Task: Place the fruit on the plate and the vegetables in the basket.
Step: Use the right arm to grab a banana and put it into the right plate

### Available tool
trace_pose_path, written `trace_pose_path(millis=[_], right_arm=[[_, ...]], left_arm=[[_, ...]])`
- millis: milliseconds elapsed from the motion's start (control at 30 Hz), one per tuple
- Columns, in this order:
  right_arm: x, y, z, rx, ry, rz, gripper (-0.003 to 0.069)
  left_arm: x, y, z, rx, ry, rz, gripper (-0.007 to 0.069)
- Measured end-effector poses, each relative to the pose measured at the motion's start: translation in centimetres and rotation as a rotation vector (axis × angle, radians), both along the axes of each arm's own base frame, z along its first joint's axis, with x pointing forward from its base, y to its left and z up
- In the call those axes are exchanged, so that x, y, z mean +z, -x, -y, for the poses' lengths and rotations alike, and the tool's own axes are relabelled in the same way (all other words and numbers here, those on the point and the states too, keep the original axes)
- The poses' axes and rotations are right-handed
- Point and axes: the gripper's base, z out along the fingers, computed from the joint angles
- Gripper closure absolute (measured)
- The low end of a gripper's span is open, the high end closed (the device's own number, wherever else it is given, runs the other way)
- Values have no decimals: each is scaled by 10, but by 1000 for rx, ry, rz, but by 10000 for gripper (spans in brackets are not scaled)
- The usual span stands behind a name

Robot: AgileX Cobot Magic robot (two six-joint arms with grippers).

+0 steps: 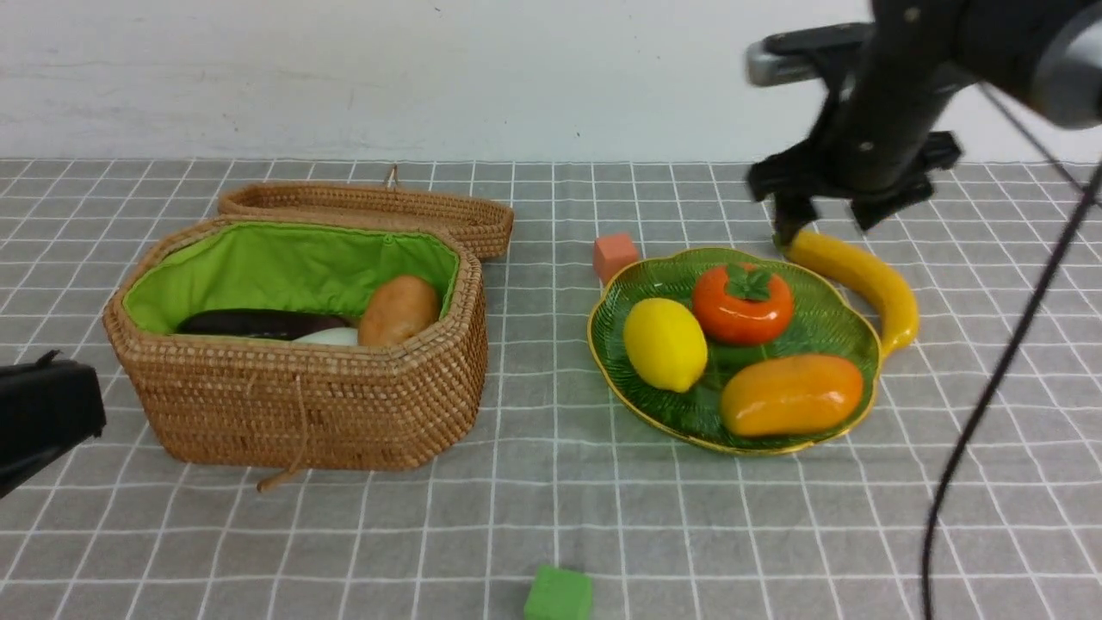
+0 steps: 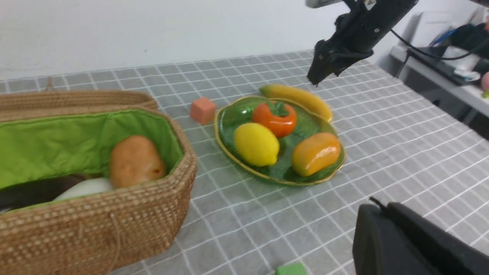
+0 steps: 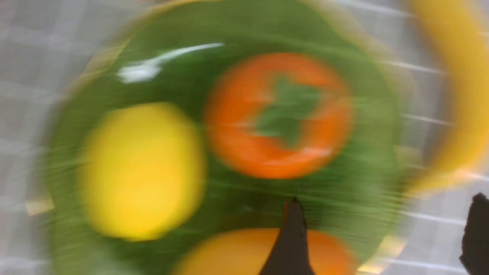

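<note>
The green glass plate [image 1: 654, 277] holds the lemon [image 1: 665, 344], the persimmon [image 1: 742, 303] and the mango [image 1: 790, 393]. The banana [image 1: 861, 277] lies along the plate's far right rim, outside the dish. My right gripper [image 1: 822, 226] is open and empty, well above the table. The right wrist view is blurred and shows its jaws wide apart [image 3: 385, 202] over the plate's edge. The open wicker basket [image 1: 301, 405] holds the eggplant [image 1: 250, 324], the radish [image 1: 331, 337] and the potato [image 1: 399, 310]. My left gripper [image 2: 376, 208] is shut and empty, raised at the near left.
The basket's lid [image 1: 370, 207] lies open behind it. A small orange cube [image 1: 615, 256] sits by the plate's far left rim. A small green cube [image 1: 559, 596] sits at the front middle. A checked grey cloth covers the table, with a white wall behind.
</note>
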Motion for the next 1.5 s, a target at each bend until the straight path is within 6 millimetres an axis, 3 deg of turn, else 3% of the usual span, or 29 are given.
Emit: trace_pose_path(millis=[167, 267, 433, 633, 767, 1000, 1133, 1267, 1300, 1400, 1500], right_arm=[[-30, -19, 61, -149, -74, -45, 104], [-70, -40, 88, -219, -130, -31, 102], [-117, -60, 104, -264, -151, 1, 102], [-128, -70, 105, -254, -162, 68, 110], [-144, -71, 104, -224, -158, 34, 171], [-144, -71, 103, -212, -161, 36, 252], [-144, -71, 103, -212, -161, 30, 351], [-138, -65, 103, -204, -151, -10, 350], [-132, -63, 103, -200, -142, -20, 350], [-80, -44, 100, -174, -147, -23, 350], [-42, -30, 85, -134, -218, 16, 350]], left_arm=[[0, 0, 0, -3, 5, -1, 627], [0, 0, 0, -3, 5, 0, 624], [0, 0, 0, -3, 6, -1, 624], [0, 1, 1, -9, 18, -13, 621], [0, 2, 2, -19, 41, -35, 620], [-1, 2, 3, -27, 35, -37, 620], [-1, 2, 3, -33, 13, -18, 620], [1, 2, 3, -36, 21, -5, 620], [1, 2, 3, -37, 23, -1, 620], [3, 2, 4, -42, 35, 19, 620], [4, 2, 4, -43, 38, 25, 620]])
